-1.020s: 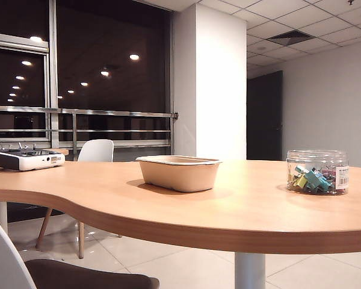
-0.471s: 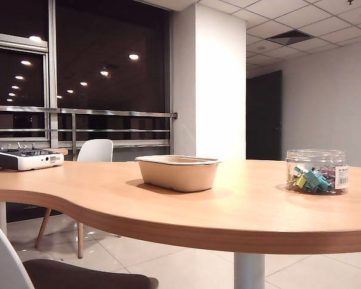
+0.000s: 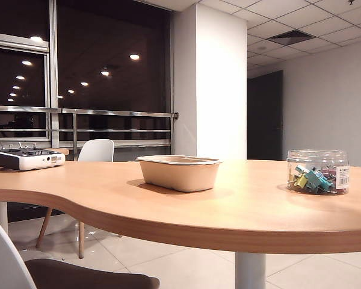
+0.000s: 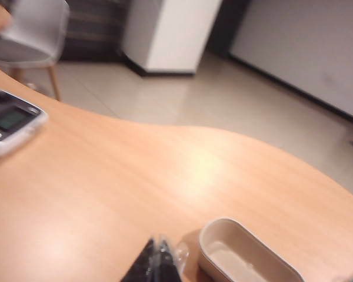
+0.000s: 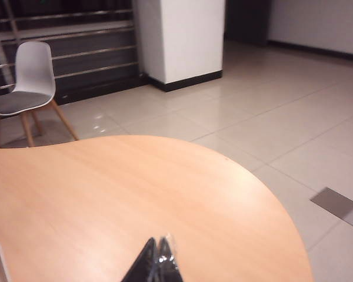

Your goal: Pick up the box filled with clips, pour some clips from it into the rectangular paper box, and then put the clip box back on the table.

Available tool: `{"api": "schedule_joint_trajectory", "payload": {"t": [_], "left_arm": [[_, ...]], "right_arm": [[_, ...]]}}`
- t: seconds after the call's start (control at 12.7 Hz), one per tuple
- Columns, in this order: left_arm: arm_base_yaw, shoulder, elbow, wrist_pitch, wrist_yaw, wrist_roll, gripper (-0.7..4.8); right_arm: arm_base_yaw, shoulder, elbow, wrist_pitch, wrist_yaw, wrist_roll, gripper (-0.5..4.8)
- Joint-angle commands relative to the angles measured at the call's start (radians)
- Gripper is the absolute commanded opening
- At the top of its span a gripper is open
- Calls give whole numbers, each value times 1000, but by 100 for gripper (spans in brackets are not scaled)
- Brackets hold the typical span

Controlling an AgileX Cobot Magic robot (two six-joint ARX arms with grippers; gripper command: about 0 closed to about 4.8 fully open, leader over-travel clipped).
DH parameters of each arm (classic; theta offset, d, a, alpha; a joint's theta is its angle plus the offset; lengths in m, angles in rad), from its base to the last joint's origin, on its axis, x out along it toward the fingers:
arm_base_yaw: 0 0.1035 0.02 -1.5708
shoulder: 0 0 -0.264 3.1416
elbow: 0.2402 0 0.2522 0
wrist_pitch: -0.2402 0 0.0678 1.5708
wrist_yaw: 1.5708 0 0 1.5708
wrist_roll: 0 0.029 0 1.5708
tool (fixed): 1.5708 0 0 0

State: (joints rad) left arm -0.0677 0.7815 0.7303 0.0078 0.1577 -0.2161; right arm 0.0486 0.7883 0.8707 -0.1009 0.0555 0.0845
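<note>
Controller unmoved; left jaws, right jaws closed above table.

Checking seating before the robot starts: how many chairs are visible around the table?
2: a white moulded chair beyond the table's far side, and a white-backed, dark-seated chair at the near-left corner. Others may be hidden.

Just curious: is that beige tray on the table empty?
Empty, it seems: the left wrist view shows the rectangular paper box with a bare floor, though part is cut off.

The table is light wood-toned with a white leg. On it, the tray is plain beige; the clear jar holds teal, yellow and pink clips and bears a white barcode label. Left gripper and right gripper are black.
</note>
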Motion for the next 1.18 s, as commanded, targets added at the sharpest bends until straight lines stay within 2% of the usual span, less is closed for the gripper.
{"api": "schedule_joint_trajectory", "payload": {"t": [0.08,0.24,0.31,0.55,0.78,0.86,0.94,1.02,1.1,1.18], "left_arm": [[1,151,116,4,95,-3,-6],[0,287,207,2,138,-18,-6],[-1,327,226,2,139,-53,-6],[-3,396,239,10,167,-94,-6],[-24,456,239,41,224,-98,0],[-34,468,240,51,241,-99,35],[-42,475,240,55,244,-99,75],[-48,484,240,61,245,-99,157],[-48,486,239,61,247,-99,200],[-53,491,240,61,247,-100,226]], "right_arm": [[-2,147,124,-26,-40,47,-1],[-2,277,203,-76,-79,47,-1],[-2,331,220,-89,-103,47,-1],[-24,440,226,-92,-191,47,-1],[-67,603,227,-98,-236,85,-1],[-87,659,227,-93,-297,84,13],[-94,690,227,-84,-336,84,75],[-110,735,228,-69,-377,84,273],[-114,771,228,-57,-394,84,333],[-114,792,228,-51,-399,84,334]]}}
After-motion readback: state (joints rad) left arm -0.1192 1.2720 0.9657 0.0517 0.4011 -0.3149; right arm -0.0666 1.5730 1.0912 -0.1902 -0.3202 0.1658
